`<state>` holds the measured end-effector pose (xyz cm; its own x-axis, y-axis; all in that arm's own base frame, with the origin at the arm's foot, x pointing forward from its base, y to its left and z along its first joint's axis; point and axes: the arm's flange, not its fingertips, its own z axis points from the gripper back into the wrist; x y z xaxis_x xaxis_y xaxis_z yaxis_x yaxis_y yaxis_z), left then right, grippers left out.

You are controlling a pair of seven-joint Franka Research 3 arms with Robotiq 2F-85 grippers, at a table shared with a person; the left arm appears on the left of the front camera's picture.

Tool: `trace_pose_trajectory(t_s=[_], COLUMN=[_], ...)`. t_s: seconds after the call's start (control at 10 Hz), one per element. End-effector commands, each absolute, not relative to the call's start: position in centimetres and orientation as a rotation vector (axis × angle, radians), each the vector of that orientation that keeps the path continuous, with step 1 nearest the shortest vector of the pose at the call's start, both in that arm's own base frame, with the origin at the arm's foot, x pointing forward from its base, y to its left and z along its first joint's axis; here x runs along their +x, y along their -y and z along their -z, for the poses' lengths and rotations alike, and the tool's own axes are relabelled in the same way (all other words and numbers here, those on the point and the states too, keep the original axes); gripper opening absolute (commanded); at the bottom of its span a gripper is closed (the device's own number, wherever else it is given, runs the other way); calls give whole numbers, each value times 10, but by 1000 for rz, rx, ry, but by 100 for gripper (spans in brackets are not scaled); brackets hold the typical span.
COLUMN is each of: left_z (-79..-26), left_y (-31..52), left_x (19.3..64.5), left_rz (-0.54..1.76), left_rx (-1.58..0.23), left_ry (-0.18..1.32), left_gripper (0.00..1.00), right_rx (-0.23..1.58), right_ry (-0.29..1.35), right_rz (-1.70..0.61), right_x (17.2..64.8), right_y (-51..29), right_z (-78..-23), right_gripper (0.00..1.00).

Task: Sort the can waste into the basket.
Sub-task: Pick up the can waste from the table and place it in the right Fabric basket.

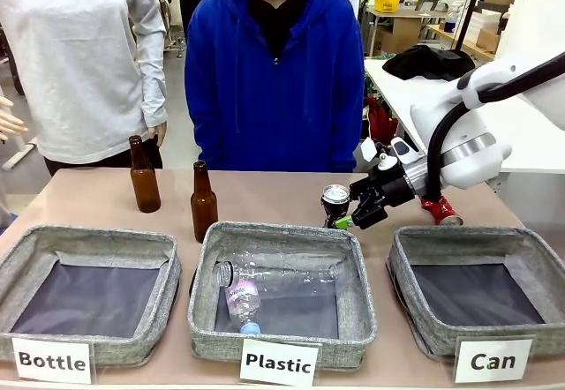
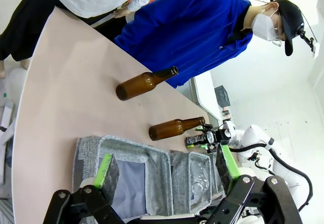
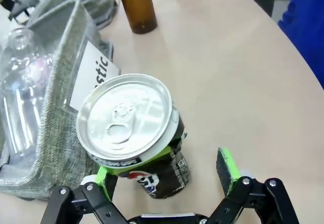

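A black can (image 1: 335,205) with a silver top stands upright on the table behind the middle bin. My right gripper (image 1: 365,206) is open at its right side, low over the table. In the right wrist view the can (image 3: 132,133) sits close against one green pad (image 3: 104,175), with the other pad (image 3: 228,167) well apart from it. A red crushed can (image 1: 440,211) lies behind my right arm. The grey basket (image 1: 468,236) labelled "Can" stands at the front right with nothing in it. My left gripper (image 2: 166,165) is open and holds nothing, high above the bins.
Clear plastic bottles (image 1: 265,284) lie in the middle "Plastic" bin (image 1: 205,266). The "Bottle" bin (image 1: 88,236) stands at the front left. Two brown glass bottles (image 1: 144,176) (image 1: 203,202) stand behind them. A person in a blue hoodie (image 1: 274,81) stands at the far side.
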<state>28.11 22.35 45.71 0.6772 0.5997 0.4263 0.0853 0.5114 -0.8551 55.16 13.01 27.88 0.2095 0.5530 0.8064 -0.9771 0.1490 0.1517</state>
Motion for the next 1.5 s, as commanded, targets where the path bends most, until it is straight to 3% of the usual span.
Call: trace_pose_trajectory(t_s=[0.0, 0.5, 0.6, 0.7, 0.8, 0.9, 1.0, 1.4], left_z=[-457, -457, -457, -457, -457, -457, -457, -457], left_y=[-222, -222, -222, -222, -222, -222, -222, -222], left_x=[281, 281, 281, 281, 281, 281, 281, 281], left_rz=[-350, -350, -350, -350, -350, -350, -350, -350], left_rx=[-1014, -1014, -1014, -1014, -1014, -1014, -1014, -1014], left_ry=[802, 802, 802, 802, 802, 802, 802, 802], left_gripper=[100, 100, 100, 100, 100, 100, 100, 100], right_rx=[836, 935, 958, 963, 965, 968, 966, 953], right_ry=[737, 747, 738, 735, 735, 735, 732, 746], right_rz=[-1209, -1205, -1209, -1208, -1204, -1201, -1201, -1208], right_x=[559, 560, 559, 558, 558, 559, 559, 558], right_y=[-136, -137, -137, -137, -136, -136, -135, -133], right_z=[-270, -268, -268, -267, -267, -267, -267, -272], right_gripper=[100, 100, 41, 41, 0, 35, 0, 0])
